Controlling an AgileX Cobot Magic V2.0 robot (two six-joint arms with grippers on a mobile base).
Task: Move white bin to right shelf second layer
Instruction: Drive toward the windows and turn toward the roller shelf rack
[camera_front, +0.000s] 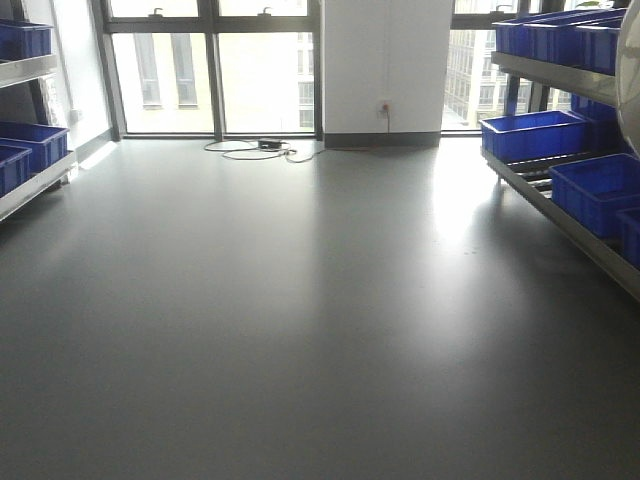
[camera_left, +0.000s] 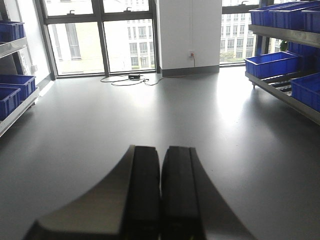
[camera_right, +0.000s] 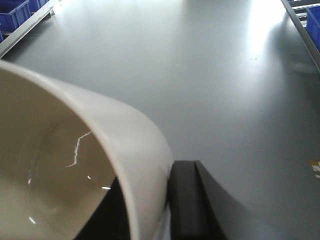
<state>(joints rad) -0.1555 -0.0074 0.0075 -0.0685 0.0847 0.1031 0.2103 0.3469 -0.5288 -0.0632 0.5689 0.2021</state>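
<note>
Aloft over grey floor (camera_right: 225, 75): glossy cream-white plastic bin (camera_right: 125, 145)
Jaws of right gripper (camera_right: 150, 200) pinch its rim; left gripper (camera_left: 161, 190) jaws pressed together — steel roller shelf (camera_front: 540, 203) at 2 o'clock.

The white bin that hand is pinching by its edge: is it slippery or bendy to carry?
Probably slippery: the white bin is glossy, with bright highlights inside. It looks fairly stiff, since the rim shows a smooth curve where the right hand pinches the wall. Held by one edge only, it may tilt or swing.
</note>
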